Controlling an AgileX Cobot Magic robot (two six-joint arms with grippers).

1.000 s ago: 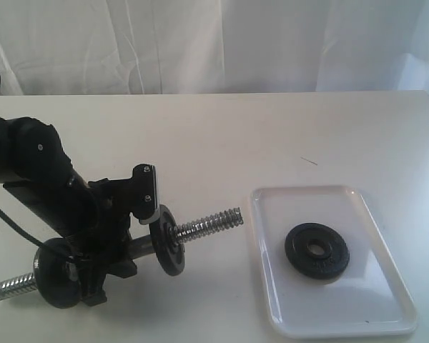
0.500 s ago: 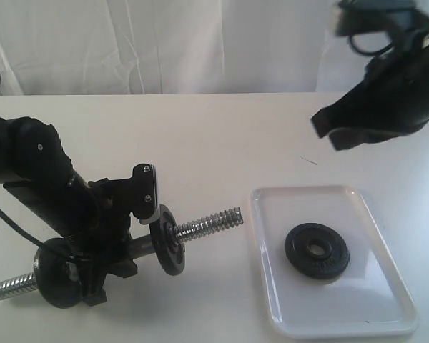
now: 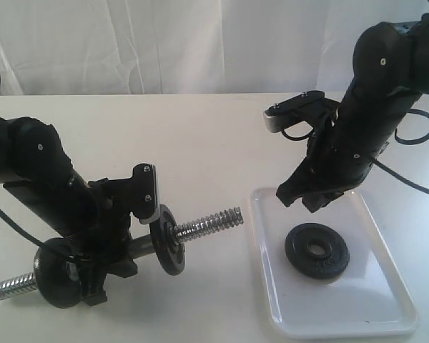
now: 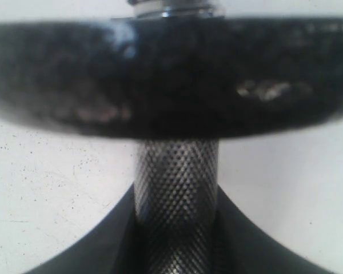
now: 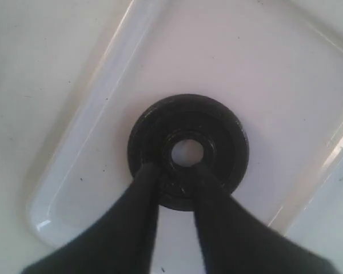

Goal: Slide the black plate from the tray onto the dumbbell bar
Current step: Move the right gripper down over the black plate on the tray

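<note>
The black plate [image 3: 317, 249] [image 5: 223, 137] lies flat in the white tray [image 3: 372, 286] [image 5: 263, 74]. My right gripper [image 3: 300, 202] [image 5: 176, 171] hangs above the middle of the plate. It is open by a narrow gap with nothing between its fingers. The dumbbell bar [image 3: 207, 224] [image 4: 176, 188] is held off the table by my left gripper [image 3: 121, 246] [image 4: 176, 251], shut on its knurled handle. Two black plates [image 3: 166, 243] [image 3: 57, 273] sit on the bar, and its threaded end points toward the tray.
The tray's rim [image 3: 261, 214] stands close to the tip of the bar. A white curtain [image 3: 200, 43] closes off the back of the table. A cable [image 3: 415, 136] trails from my right arm.
My right arm has come into view from the upper right and dropped down over the tray and the plate. The left arm and the bar have not moved.
</note>
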